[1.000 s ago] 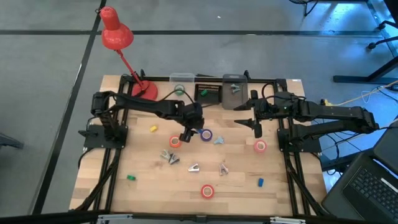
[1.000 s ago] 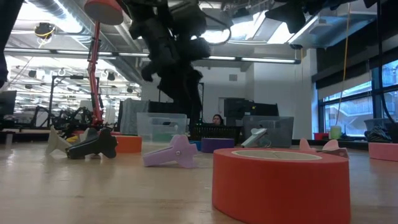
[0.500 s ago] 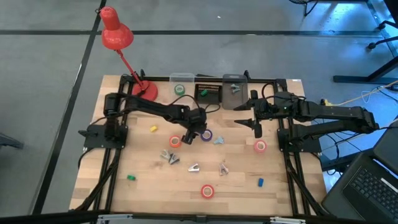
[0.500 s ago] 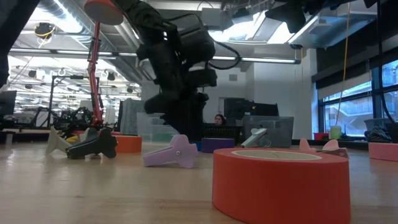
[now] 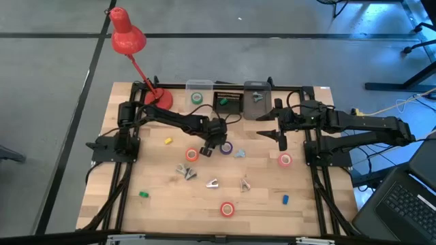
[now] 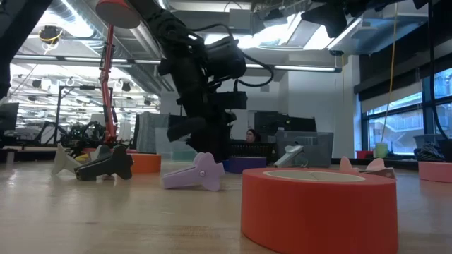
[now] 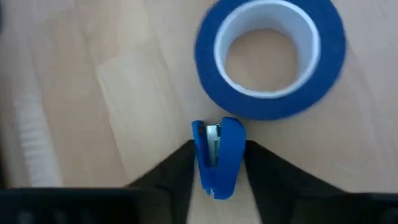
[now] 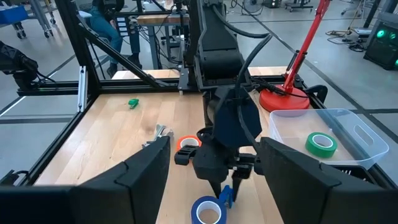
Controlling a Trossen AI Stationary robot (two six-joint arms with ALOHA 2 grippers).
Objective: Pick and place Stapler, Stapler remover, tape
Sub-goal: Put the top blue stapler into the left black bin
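Three orange-red tape rolls, one blue roll

I see a wooden table with a red desk lamp at its far left corner. A yellow block, a green block and a blue block lie well apart. A laptop sits off the table's right side. A person sits in the room behind.

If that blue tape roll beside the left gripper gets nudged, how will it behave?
The blue ring-shaped tape roll lies flat on the wooden table, so it would probably slide, not roll. It looks small and hollow, likely light. The left gripper brackets a small blue stapler remover beside it.
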